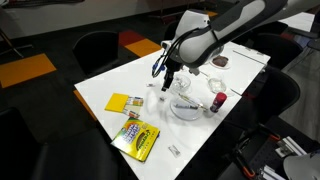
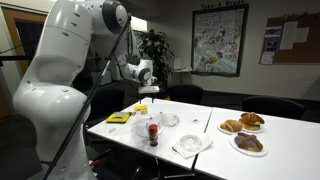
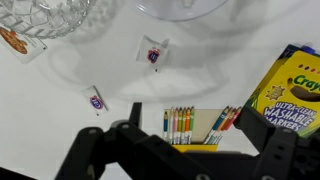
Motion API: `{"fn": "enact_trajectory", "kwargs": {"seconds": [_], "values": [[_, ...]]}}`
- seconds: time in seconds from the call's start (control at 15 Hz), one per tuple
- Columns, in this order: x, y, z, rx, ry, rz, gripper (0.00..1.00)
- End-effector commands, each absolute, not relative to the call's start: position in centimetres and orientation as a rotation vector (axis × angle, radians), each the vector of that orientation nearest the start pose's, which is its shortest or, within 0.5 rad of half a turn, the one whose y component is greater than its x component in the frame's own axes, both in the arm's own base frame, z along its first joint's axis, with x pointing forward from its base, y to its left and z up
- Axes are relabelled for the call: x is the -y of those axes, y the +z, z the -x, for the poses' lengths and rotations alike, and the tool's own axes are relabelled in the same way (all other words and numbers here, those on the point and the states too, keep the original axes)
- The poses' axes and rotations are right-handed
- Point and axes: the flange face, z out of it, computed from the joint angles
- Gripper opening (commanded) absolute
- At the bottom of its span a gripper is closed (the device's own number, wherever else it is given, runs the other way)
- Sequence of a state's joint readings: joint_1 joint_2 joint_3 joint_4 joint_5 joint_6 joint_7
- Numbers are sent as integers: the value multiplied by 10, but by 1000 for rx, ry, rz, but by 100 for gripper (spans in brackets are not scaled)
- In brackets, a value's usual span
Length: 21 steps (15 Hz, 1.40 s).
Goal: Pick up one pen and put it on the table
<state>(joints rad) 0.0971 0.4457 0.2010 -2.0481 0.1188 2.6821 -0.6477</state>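
- The tool (image 3: 190,160) hangs over the table (image 1: 125,78) with its two fingers (image 3: 100,152) spread wide apart and nothing between them.
- The pens (image 3: 195,125) lie side by side in an open yellow box (image 1: 120,102). The box rests flat on the white top, and in the wrist view it shows in the gap between the fingers (only the coloured ends can be made out).
- Just beside that box lies a Crayola marker pack (image 1: 135,140), slightly askew and close to the table's near edge in an exterior view.
- On the tool's other side, and near it, stands a glass bowl (image 1: 185,105), with a small red-capped bottle (image 1: 218,102) just beyond.
- Two small wrapped packets (image 3: 153,52) lie apart from each other on the bare top between the pen box and the glassware.
- The widest clear stretch of table runs from the yellow box toward the corner and the far edge.
- Plates of pastries (image 2: 245,125) fill the opposite end, well apart from the tool.
- Dark chairs (image 1: 95,50) stand close along the table's sides.
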Motion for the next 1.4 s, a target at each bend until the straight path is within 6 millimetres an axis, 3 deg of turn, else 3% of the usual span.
{"fn": "enact_trajectory", "kwargs": {"seconds": [0.0,0.13,0.8,1.2,1.27,1.33], "values": [[-174,242,-591,1194,-326,2766,100],[-173,238,-595,1198,-303,2782,100],[-238,162,-633,1376,-241,2718,100],[-265,142,-648,1395,-241,2709,100],[-268,140,-650,1378,-235,2710,93],[-270,139,-651,1368,-230,2715,75]]}}
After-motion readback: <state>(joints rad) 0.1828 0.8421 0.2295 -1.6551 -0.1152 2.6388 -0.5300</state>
